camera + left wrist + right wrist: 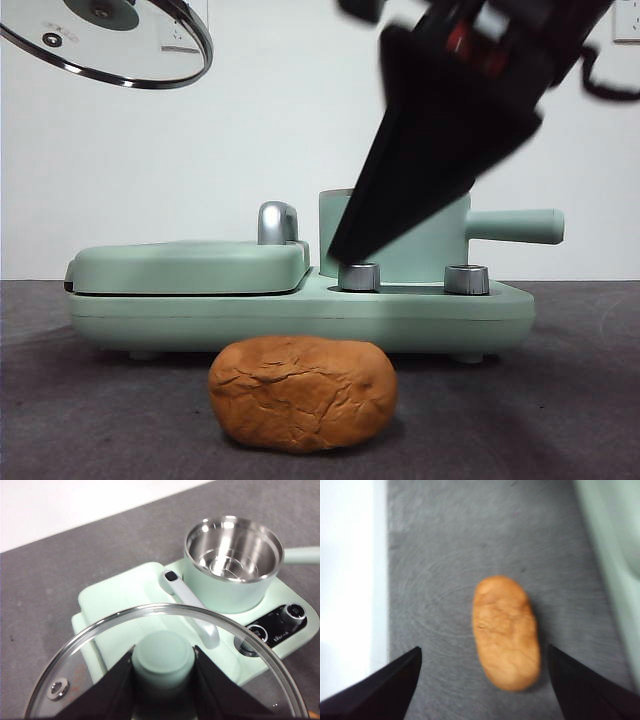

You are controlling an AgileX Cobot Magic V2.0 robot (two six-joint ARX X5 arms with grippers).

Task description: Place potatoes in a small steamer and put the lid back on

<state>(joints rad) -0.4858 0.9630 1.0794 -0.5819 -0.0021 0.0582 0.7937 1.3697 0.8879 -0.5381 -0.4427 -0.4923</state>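
The orange-brown potato (302, 392) (506, 631) lies on the grey mat in front of the appliance. My right gripper (352, 245) (484, 680) hangs above it, open, its jaws spread wider than the potato. The mint-green small steamer (410, 235) (231, 565) stands uncovered on the appliance base, its steel inside empty. My left gripper (163, 680) is shut on the mint knob of the glass lid (108, 38) (165, 665) and holds it high at the upper left, above the griddle side.
A flat mint-green griddle (190, 265) with a chrome handle (277, 222) (192, 607) sits left of the steamer on the same base. Two steel dials (465, 278) (295, 612) stand on the base front. The steamer's side handle (515, 225) points right.
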